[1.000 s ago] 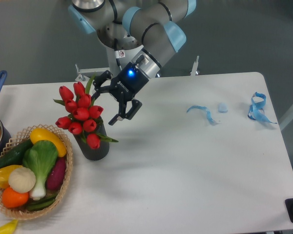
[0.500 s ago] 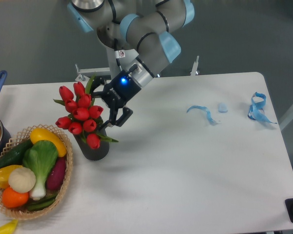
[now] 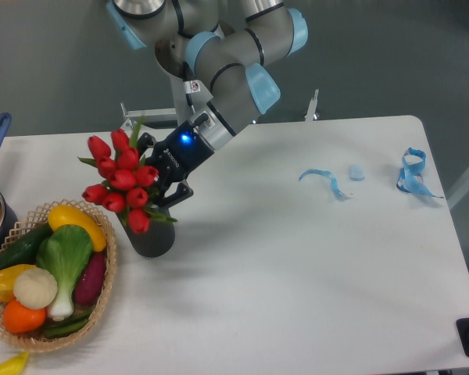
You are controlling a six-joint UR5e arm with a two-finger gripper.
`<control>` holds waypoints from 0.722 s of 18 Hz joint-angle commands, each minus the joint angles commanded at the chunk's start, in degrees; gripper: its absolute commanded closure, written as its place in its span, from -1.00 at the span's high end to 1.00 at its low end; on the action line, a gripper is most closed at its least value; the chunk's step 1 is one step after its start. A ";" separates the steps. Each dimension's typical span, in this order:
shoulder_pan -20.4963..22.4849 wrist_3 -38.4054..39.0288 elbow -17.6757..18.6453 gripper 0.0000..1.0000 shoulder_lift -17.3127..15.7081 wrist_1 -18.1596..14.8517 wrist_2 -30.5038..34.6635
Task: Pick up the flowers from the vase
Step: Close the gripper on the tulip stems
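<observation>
Now flowers (image 3: 119,181) in vase (image 3: 150,238); gripper (image 3: 158,181) at bunch; vegetables in basket (image 3: 103,293).

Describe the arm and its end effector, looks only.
The arm is built of grey metallic tube segments with light blue caps at the joints. A small white label with a red mark sits on its base column. The end effector is black, two-fingered, with a glowing blue light on its wrist.

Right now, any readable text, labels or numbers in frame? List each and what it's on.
None legible.
Small white sticker with a red mark on the arm's base column: too small and blurred to read.
Pale print on the black gripper body, beside its blue light: blurred, unreadable.
The flowers, vase, basket and table show no text.
</observation>
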State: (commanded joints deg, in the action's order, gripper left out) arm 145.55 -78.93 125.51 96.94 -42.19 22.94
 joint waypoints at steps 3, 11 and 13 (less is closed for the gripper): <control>0.09 0.26 0.00 -1.00 -0.53 0.00 -0.17; 0.62 1.84 -0.35 -1.00 -2.19 -0.09 -3.42; 0.70 3.77 -0.70 -1.00 -3.16 -0.09 -5.44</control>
State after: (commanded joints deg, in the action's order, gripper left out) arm 146.25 -75.16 124.81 93.79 -42.28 17.50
